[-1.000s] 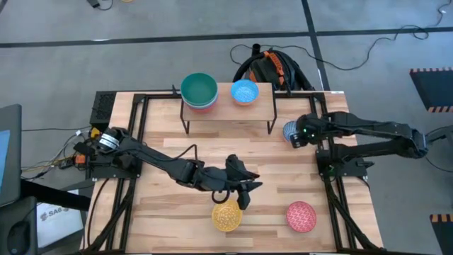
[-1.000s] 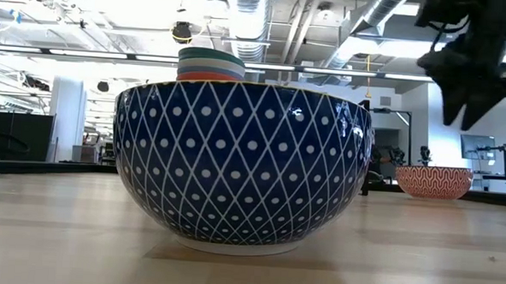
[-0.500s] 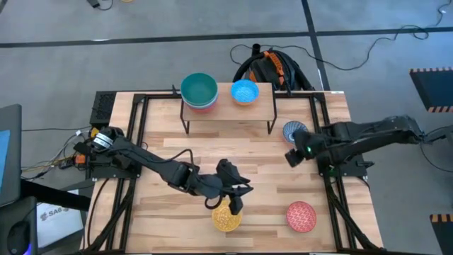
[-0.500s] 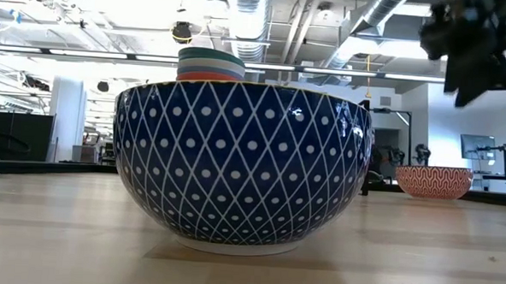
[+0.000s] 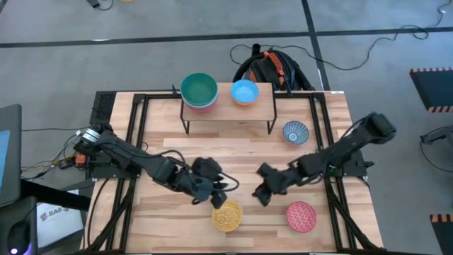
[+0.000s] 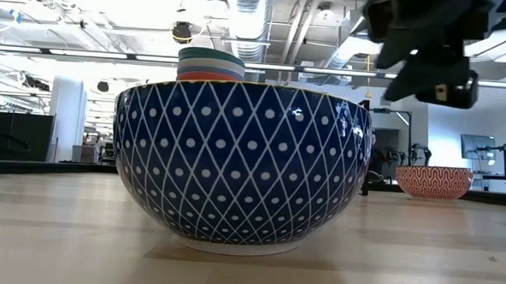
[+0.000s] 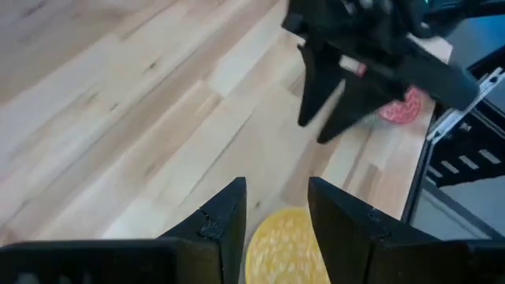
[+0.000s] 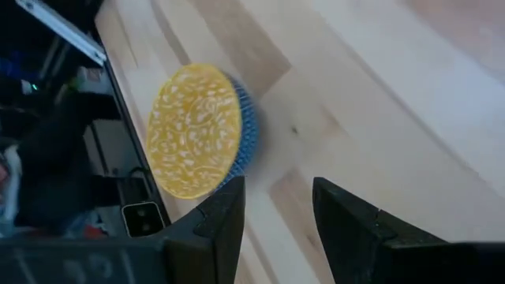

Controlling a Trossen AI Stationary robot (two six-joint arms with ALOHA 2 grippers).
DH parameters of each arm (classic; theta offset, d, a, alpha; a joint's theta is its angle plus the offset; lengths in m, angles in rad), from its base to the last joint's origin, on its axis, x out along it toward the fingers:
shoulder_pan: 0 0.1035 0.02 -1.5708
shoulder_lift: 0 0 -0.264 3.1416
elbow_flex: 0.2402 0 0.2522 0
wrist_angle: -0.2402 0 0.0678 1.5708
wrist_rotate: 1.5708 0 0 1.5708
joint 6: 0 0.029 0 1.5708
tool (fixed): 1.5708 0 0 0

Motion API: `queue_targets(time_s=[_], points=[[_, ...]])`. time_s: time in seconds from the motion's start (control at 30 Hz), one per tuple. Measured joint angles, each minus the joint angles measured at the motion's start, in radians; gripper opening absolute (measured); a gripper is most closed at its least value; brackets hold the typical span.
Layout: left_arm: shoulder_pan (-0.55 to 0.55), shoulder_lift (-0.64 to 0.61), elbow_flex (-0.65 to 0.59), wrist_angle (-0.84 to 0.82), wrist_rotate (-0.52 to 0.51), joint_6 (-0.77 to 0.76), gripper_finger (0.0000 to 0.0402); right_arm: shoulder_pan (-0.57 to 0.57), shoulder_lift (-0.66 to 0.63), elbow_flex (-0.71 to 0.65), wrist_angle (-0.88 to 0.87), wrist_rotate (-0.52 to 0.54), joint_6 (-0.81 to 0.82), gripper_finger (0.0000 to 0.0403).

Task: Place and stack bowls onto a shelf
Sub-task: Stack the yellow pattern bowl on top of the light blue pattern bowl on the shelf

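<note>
Our two arms are dark, nearly black, each a chain of slim links joined by thicker rounded joints. The left arm (image 5: 141, 164) carries a silver-white cylindrical part near its base, with a tangle of thin coloured cables beside it. The right arm (image 5: 333, 154) is plain black along its length, with a bulkier rounded elbow. Our left gripper (image 7: 274, 217) ends in two flat, matte black fingers (image 7: 225, 221) with angular, tapering tips. Our right gripper (image 8: 276, 209) has the same pair of wedge-shaped black fingers (image 8: 351, 221), and a small pale label shows on its body.
</note>
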Motion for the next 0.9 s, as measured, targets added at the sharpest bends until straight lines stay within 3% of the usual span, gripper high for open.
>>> queue_targets(time_s=[0.27, 0.47, 0.9], points=[[-0.043, -0.019, 0.0, -0.124, 0.001, -0.165, 0.0122, 0.018, 0.277, 0.23, -0.006, 0.003, -0.107, 0.0175], [-0.097, -0.019, 0.0, -0.161, 0.038, -0.244, 0.0122, 0.008, 0.401, 0.369, -0.167, 0.034, -0.128, 0.0174], [-0.166, 0.048, 0.001, -0.203, 0.042, -0.384, 0.0122, -0.003, 0.454, 0.434, -0.199, 0.002, -0.204, 0.0117]])
